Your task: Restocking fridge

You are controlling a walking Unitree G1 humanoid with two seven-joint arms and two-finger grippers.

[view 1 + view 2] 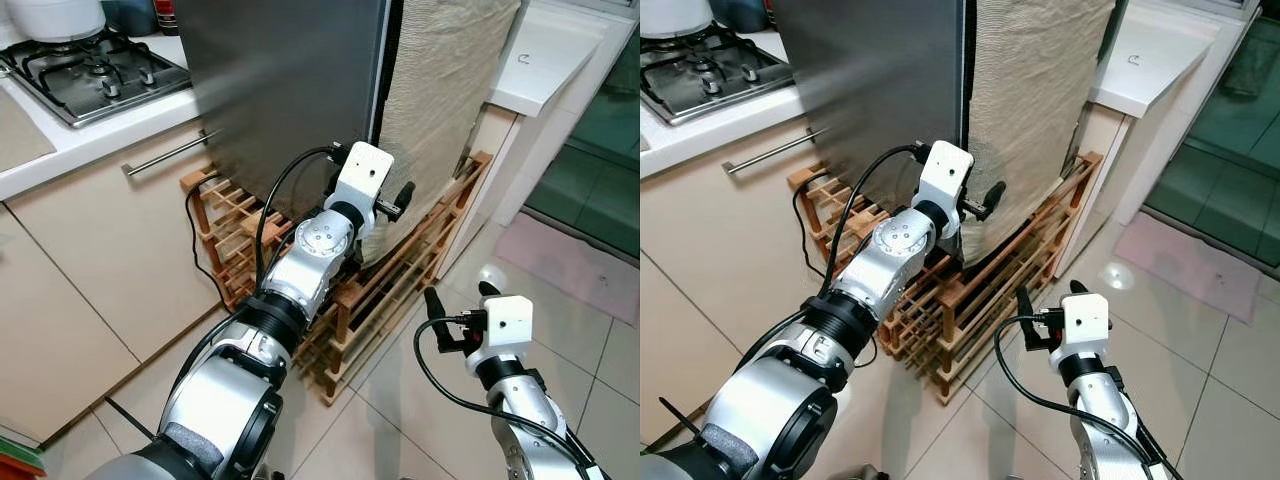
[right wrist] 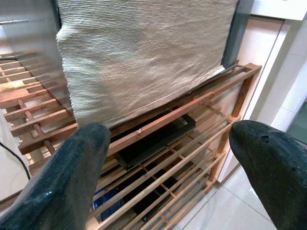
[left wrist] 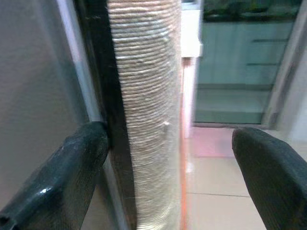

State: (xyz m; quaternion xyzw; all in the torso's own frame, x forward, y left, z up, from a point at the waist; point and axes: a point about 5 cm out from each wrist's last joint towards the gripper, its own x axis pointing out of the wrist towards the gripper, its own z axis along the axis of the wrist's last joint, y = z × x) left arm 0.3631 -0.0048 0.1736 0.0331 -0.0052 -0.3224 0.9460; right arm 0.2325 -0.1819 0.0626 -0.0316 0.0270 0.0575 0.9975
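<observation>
The fridge has a steel door (image 1: pixel 280 90), and a beige woven cloth (image 1: pixel 440 90) hangs over the side next to it. My left gripper (image 1: pixel 393 205) is open at the door's side edge. In the left wrist view one finger (image 3: pixel 72 167) rests by the dark seam and the cloth's edge (image 3: pixel 148 120) runs between the two fingers. My right gripper (image 1: pixel 458 300) is open and empty, held low over the tiled floor and facing the wooden rack (image 2: pixel 192 110) below the cloth.
A wooden slatted rack (image 1: pixel 400 290) stands against the fridge's base, with a black cable (image 1: pixel 195 230) beside it. A gas hob (image 1: pixel 90 70) and a drawer handle (image 1: pixel 165 155) are on the left, a white counter (image 1: pixel 545 55) and a pink mat (image 1: pixel 580 265) on the right.
</observation>
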